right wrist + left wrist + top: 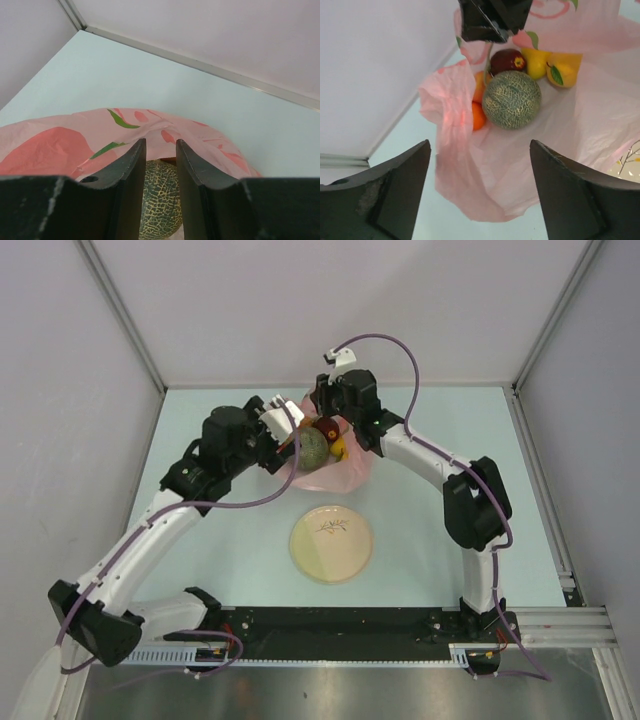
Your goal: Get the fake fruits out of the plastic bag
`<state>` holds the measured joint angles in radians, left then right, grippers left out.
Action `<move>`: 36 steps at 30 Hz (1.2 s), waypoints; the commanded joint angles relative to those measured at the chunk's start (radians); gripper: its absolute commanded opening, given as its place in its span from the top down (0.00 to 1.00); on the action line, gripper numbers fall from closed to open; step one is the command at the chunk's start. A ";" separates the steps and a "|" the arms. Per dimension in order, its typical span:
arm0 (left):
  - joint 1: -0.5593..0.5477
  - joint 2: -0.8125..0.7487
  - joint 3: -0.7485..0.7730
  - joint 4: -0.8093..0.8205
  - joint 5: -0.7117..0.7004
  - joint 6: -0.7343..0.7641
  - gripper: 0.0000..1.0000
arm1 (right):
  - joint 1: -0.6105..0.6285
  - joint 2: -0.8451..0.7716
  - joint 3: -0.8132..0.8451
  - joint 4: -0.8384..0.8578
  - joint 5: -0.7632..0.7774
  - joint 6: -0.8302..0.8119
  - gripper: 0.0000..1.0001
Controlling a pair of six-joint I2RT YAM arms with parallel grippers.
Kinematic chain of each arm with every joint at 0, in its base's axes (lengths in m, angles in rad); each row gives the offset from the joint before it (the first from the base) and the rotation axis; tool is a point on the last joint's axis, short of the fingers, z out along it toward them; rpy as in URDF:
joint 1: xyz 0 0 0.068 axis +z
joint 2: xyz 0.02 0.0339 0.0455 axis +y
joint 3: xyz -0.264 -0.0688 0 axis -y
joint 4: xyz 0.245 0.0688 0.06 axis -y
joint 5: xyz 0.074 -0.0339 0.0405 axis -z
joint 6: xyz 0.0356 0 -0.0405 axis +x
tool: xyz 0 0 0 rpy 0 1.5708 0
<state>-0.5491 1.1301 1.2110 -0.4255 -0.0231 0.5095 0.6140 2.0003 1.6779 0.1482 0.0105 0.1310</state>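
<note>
We see the thin, crinkly, translucent pink plastic bag [345, 472] lying on the far half of the pale blue-green table [420, 560], its mouth spread toward the left gripper [480, 147]. That gripper's jaws stand wide apart and hold nothing; it hovers just before the mouth. Inside the bag, nearest that gripper, sits the big netted grey-green melon [511, 99], with a small orange [478, 117] just beside it on its left, and a dark red apple [507, 61] and yellow fruits [563, 70] behind. The right gripper [159, 145] reaches in from the far side, its fingers drawn nearly together on the bag's raised rim, the melon directly beneath. The cream round plate [331, 543] lies nearer the bases, apart from the bag.
</note>
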 commanded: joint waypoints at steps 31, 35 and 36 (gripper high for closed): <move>0.078 0.304 0.395 0.039 0.043 -0.428 1.00 | -0.023 0.103 0.040 -0.087 0.091 0.211 0.67; 0.080 0.310 0.400 0.036 0.052 -0.422 1.00 | -0.030 0.135 0.066 -0.108 0.100 0.240 0.67; 0.080 0.312 0.400 0.036 0.052 -0.421 1.00 | -0.031 0.143 0.072 -0.110 0.097 0.243 0.67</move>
<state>-0.4717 1.4464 1.5585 -0.4080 -0.0025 0.1043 0.5858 2.1101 1.6840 0.0547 0.0818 0.3244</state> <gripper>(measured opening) 0.010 0.329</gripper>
